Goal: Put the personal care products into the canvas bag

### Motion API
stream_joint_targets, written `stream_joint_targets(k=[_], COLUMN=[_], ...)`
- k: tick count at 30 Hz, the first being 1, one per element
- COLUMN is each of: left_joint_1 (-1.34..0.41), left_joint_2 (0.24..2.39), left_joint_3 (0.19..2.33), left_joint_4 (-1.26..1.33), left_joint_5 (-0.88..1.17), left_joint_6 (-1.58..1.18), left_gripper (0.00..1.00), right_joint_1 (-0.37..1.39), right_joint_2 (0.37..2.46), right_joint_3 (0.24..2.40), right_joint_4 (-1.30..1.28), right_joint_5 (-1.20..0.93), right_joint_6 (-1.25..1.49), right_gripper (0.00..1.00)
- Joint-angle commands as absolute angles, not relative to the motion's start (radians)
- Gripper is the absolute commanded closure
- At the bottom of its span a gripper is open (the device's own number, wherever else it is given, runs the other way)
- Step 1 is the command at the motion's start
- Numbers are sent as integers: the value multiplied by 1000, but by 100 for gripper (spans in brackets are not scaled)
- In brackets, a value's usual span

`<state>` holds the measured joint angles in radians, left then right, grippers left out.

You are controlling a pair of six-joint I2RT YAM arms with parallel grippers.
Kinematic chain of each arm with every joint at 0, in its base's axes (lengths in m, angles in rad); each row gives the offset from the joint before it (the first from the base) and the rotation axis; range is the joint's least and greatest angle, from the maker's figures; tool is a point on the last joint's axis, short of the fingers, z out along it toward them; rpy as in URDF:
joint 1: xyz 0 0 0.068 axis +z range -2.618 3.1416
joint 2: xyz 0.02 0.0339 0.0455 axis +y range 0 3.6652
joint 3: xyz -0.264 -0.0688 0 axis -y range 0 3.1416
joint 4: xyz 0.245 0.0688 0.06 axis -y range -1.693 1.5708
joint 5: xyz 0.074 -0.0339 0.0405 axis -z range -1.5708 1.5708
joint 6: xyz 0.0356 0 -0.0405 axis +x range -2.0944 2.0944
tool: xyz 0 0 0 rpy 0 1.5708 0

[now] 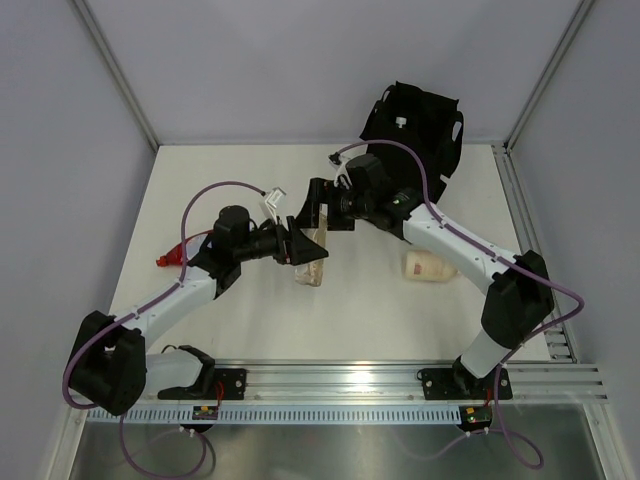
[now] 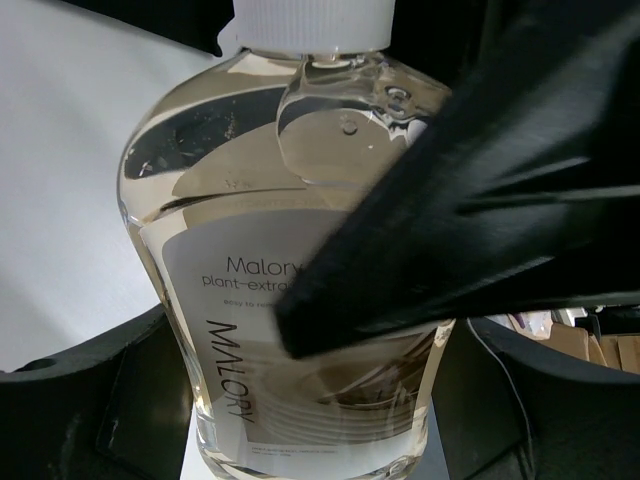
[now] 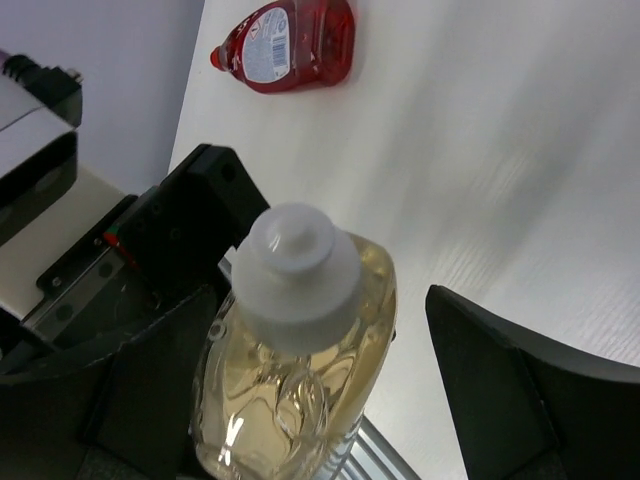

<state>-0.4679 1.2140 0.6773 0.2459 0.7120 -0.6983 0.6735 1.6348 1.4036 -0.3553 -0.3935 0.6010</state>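
A clear bottle (image 1: 312, 268) of pale yellow liquid with a white cap and a "Malory" label (image 2: 230, 300) is held off the table by my left gripper (image 1: 297, 245), whose fingers (image 2: 100, 400) press its sides. My right gripper (image 1: 318, 212) is open, its jaws wide on either side of the bottle's cap (image 3: 295, 275) without touching it. One right finger crosses in front of the bottle in the left wrist view (image 2: 470, 200). The black canvas bag (image 1: 415, 125) stands at the back right. A beige bottle (image 1: 430, 266) lies under the right arm. A red bottle (image 1: 170, 258) lies at the left, also in the right wrist view (image 3: 290, 40).
White table (image 1: 360, 320) with grey walls at the left, back and right. A metal rail (image 1: 340, 378) with the arm bases runs along the near edge. A white item (image 1: 402, 124) pokes out of the bag's top.
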Motion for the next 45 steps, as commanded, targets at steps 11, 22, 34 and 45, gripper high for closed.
stream_joint_targets(k=[11,22,34,45], left_joint_1=[-468,-468,-466,-446], left_joint_2=[1178,1140,988,795], left_joint_3=[779,775,749,667], left_joint_4=[364,232,43,-98], left_joint_5=[595,632,591,485], left_joint_6=[-713,-580,-447,-426], left_gripper=[59,1,1,1], right_joint_1=[758,548,367,94], right_joint_2=[1628,1617,1609,1707], right_joint_3=[1493,1523,1664,2029], right_joint_4=[-347,-276,-271,-157], right_joint_5=[-304,-730,-862,-844], right_joint_6=[496,480,545,797], right_gripper=[100,100,100,100])
